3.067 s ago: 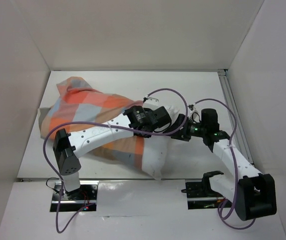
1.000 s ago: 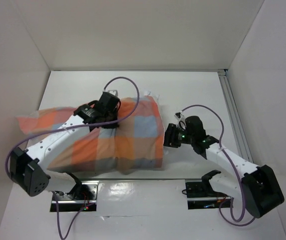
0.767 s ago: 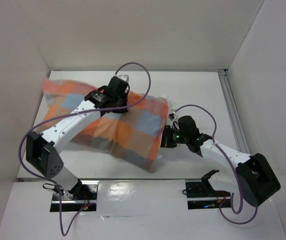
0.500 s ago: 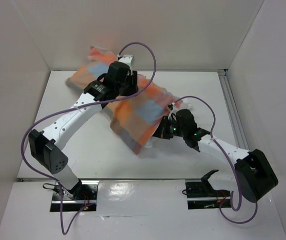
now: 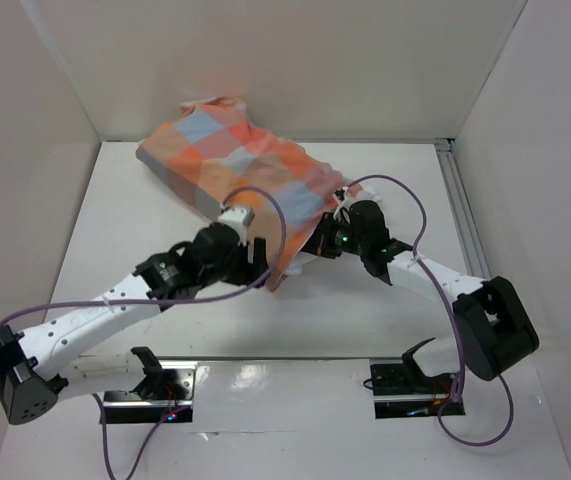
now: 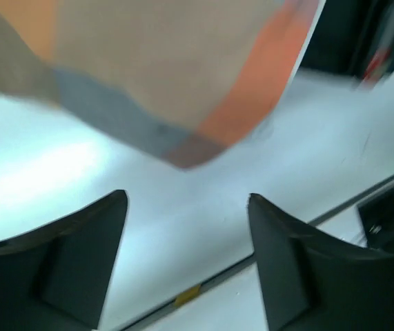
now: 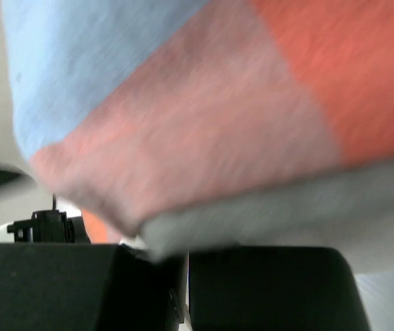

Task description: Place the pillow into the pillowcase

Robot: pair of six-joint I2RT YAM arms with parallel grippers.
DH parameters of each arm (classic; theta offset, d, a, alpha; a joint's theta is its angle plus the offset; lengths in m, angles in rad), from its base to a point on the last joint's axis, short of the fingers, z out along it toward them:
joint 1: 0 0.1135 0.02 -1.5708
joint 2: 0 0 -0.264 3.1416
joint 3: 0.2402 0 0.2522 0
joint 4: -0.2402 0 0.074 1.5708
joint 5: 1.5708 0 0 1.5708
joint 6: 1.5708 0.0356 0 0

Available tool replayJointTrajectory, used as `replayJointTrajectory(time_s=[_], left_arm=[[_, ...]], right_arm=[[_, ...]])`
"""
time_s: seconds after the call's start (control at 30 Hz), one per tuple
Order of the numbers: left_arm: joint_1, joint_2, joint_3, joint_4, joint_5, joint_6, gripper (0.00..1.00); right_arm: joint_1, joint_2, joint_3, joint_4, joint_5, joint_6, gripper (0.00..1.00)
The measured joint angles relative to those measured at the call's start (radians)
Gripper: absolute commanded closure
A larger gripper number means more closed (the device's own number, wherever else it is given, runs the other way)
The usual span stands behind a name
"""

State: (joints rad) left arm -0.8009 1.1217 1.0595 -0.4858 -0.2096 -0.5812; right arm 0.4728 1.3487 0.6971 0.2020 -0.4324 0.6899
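- The pillowcase (image 5: pixel 235 160) looks fat and full, so I think the pillow (image 5: pixel 297 267) is mostly inside it.
- The cloth has big squares of orange, light blue and grey.
- A small white bit peeks out at the end near my right tool (image 5: pixel 337 240). I think that is the pillow, but I can't be sure.
- From my right tool the pillowcase runs away across the table (image 5: pixel 145 230). Its far end leans up on the back wall (image 5: pixel 265 60).
- My right tool is squeezed shut on the edge of the pillowcase. I think it pinches there so the cloth can't slip off the pillow.
- My left tool (image 6: pixel 186 200) is wide open and holds nothing.
- The low corner of the pillowcase hangs just in front of my left tool, not between its fingers.
- I think my left tool is free so it can grab a new spot and tug.
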Motion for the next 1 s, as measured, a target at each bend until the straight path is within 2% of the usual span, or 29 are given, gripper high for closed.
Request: replayJointTrajectory(time_s=[0.1,0.23,0.3,0.57,0.7,0.93,1.0], left_arm=[[-0.066,-0.021,-0.193,0.042,0.016,-0.071,0.12],[-0.088,0.050,-0.328,0.121,0.024,-0.115,0.11],[-0.088,0.088,-0.352,0.193,0.017,-0.128,0.07],[-0.093,0.212,-0.407,0.509,0.003,-0.135,0.07],[-0.095,0.223,-0.422,0.597,-0.028,-0.162,0.12],[-0.103,0.248,-0.446,0.711,-0.150,-0.240,0.12],[-0.104,0.280,-0.444,0.710,-0.174,-0.261,0.17]], right_arm=[[-0.019,0.028,0.009,0.002,-0.023,0.002,1.00],[-0.046,0.045,0.032,0.008,-0.058,0.010,1.00],[-0.058,0.053,0.056,0.008,-0.069,0.012,1.00],[-0.072,0.066,0.110,0.020,-0.098,0.023,1.00],[-0.072,0.072,0.114,0.020,-0.107,0.024,1.00],[-0.072,0.095,0.115,0.023,-0.127,0.028,1.00],[-0.072,0.098,0.116,0.022,-0.130,0.028,1.00]])
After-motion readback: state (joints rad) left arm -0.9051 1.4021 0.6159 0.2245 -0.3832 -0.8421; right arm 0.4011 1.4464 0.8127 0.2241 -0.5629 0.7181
